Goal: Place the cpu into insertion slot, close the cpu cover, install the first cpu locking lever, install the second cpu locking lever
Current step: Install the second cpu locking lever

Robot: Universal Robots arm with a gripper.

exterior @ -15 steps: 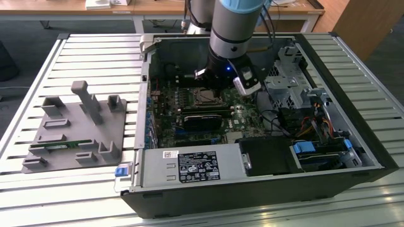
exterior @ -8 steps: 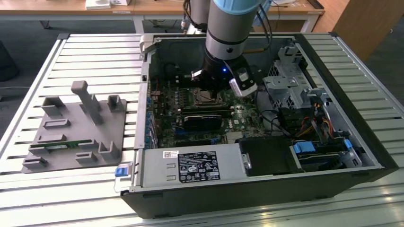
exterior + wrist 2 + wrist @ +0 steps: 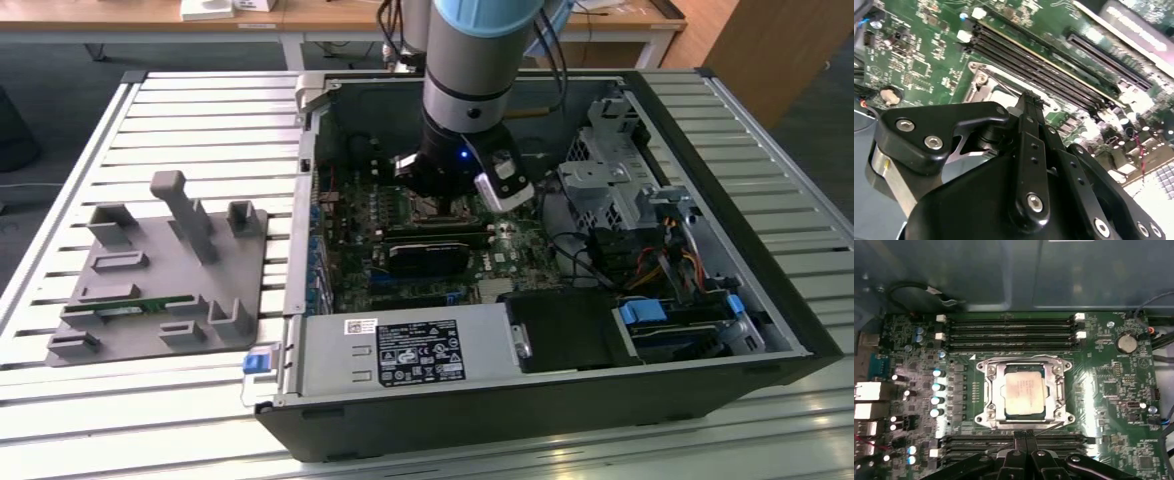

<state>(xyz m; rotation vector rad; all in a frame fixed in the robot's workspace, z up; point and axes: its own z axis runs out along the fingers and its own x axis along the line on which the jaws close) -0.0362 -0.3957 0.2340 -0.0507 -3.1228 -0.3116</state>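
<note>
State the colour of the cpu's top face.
Dull silvery-grey, clearest in the first wrist view: the cpu.

One cpu [image 3: 1024,394] under one cpu cover [image 3: 995,399], eight memory slots [image 3: 1009,326], one coin battery [image 3: 1127,343], one grey fixture [image 3: 160,275].

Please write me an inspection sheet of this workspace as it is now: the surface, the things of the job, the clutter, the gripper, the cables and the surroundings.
Surface: slatted metal table carrying an open computer case.
Job's things: cpu lies in the socket; cpu cover is down around it.
Clutter: grey fixture block at the exterior view's left of the case.
Gripper: gripper shut, holding nothing, beside the socket's edge.
Cables: coloured wire bundle near the drive cage.
Surroundings: wooden desks behind the table.
</note>
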